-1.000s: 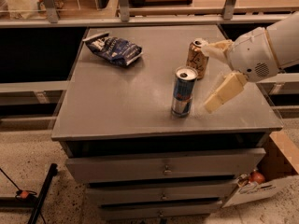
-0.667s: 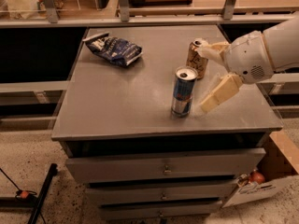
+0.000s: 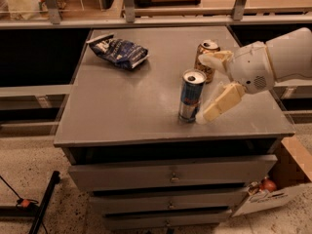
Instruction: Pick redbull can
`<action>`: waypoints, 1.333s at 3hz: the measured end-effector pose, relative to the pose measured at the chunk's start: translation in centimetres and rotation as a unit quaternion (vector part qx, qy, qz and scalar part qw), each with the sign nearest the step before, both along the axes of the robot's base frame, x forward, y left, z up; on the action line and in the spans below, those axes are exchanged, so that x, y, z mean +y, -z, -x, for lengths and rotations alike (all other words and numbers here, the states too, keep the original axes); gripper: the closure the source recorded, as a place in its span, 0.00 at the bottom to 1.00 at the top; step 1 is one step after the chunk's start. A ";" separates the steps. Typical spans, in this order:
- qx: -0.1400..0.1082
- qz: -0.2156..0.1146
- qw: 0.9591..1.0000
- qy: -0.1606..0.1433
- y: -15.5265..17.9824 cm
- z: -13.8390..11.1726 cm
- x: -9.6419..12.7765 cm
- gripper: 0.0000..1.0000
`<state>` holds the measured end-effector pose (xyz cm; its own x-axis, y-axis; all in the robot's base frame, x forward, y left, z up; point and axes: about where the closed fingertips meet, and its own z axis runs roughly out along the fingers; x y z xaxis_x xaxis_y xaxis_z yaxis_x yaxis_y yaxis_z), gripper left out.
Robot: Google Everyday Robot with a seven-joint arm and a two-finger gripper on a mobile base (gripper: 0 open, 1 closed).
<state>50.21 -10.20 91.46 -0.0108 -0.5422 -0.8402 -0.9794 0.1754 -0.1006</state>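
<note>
The redbull can [image 3: 190,95] stands upright on the grey cabinet top [image 3: 122,106], right of centre near the front. It is tall, slim, blue and silver, with a red mark. My gripper [image 3: 204,87] reaches in from the right with its cream fingers spread open. The near finger [image 3: 219,104] lies just right of the can's base. The far finger [image 3: 214,59] is behind the can, in front of the gold can. The redbull can stands at the mouth of the open fingers; I cannot tell if the near finger touches it.
A shorter gold can [image 3: 206,58] stands right behind the redbull can, against the far finger. A dark blue chip bag [image 3: 118,50] lies at the back left. A shelf rail [image 3: 156,18] runs behind the cabinet. A cardboard box [image 3: 282,184] sits on the floor at the right.
My gripper has slid left toward the redbull can, so the near fingertip now sits close beside its base. Both cans have stayed in place.
</note>
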 end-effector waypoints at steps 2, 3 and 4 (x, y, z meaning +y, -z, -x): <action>0.010 -0.029 0.999 -0.024 0.2 0.6 1.8 0.00; 0.012 -0.033 0.999 -0.029 0.1 0.8 2.1 0.00; 0.015 -0.034 0.999 -0.033 0.0 0.9 2.6 0.00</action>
